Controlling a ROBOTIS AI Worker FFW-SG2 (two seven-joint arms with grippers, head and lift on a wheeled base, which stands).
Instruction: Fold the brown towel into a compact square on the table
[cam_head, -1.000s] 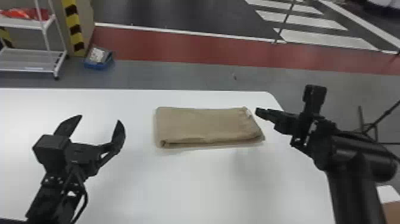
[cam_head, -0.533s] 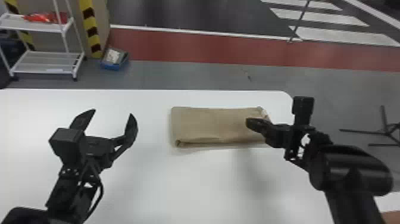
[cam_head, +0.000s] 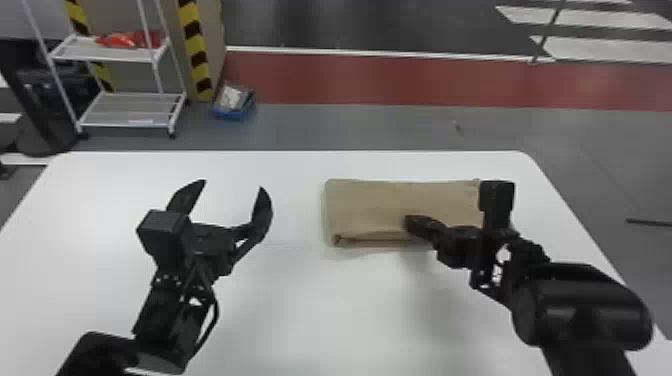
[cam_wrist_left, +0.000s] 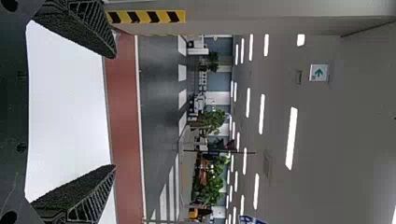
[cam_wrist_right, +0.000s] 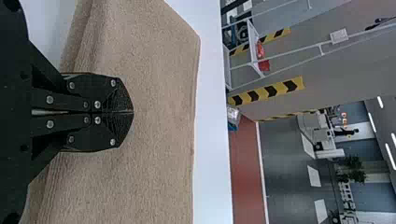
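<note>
Right black two-fingered pincer (cam_head: 411, 223): fingers together, above near part of brown, folded, rectangular cloth towel (cam_head: 370, 202); whether touching, cannot tell. Towel lies flat on smooth white table (cam_head: 325, 320), beneath right pincer and extending to both sides of its tips. Left black two-fingered pincer (cam_head: 233, 185): fingers wide apart, nothing between them, over table, to left of towel and clear of it. White metal shelf rack (cam_head: 132, 107) on floor beyond left pincer.
</note>
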